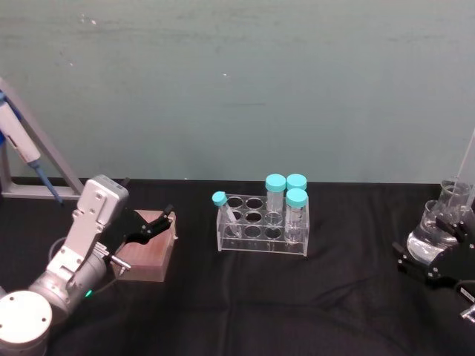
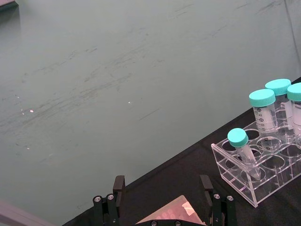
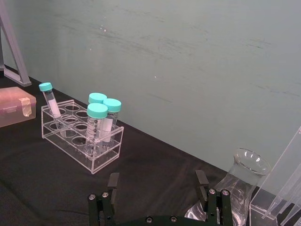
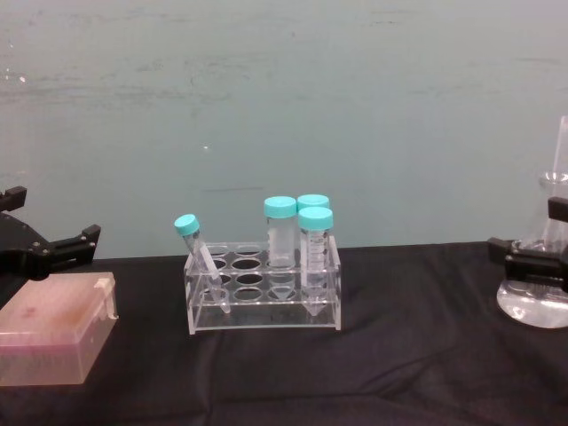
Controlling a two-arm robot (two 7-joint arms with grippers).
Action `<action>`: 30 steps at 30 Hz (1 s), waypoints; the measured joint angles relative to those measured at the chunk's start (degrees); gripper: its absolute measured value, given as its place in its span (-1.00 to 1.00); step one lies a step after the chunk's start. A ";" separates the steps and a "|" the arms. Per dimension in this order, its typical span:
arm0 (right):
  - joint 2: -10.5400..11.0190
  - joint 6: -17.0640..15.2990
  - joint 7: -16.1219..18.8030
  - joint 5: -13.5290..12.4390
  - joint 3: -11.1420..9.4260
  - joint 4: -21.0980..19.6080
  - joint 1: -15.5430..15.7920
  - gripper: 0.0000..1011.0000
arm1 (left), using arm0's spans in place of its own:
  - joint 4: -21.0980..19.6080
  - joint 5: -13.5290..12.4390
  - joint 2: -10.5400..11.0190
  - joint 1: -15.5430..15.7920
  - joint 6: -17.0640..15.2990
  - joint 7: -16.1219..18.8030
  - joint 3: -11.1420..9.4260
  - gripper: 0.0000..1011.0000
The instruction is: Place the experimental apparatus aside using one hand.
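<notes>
At the table's right edge stands a conical flask holding clear liquid, with a tall acrylic stand beside it. My right gripper is open and raised on the near side of the flask. In the right wrist view the right gripper has nothing between its fingers, and the flask stands just behind one finger, with the stand past it. The chest view puts the right gripper in front of the flask. My left gripper hangs open over a pink box.
A clear rack with teal-capped tubes stands mid-table. The pink box lies at the left, under my left gripper. A pipette on a grey stand occupies the far left. Black cloth lies bare between rack and flask.
</notes>
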State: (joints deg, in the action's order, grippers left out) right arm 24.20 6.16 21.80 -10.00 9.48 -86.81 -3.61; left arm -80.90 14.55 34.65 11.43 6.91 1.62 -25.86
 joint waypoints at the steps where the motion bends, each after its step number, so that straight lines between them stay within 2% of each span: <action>1: 0.00 0.01 -0.01 0.02 0.00 0.00 -0.01 0.98 | 0.00 0.00 0.00 0.00 0.00 0.00 0.00 0.98; 30: -0.03 0.15 -0.02 0.27 0.01 0.11 -0.15 0.98 | 0.00 0.00 0.00 0.00 0.00 0.00 0.00 0.98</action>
State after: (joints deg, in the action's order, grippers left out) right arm 24.17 6.31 21.78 -9.73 9.49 -86.70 -3.76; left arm -80.90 14.55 34.65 11.43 6.91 1.62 -25.86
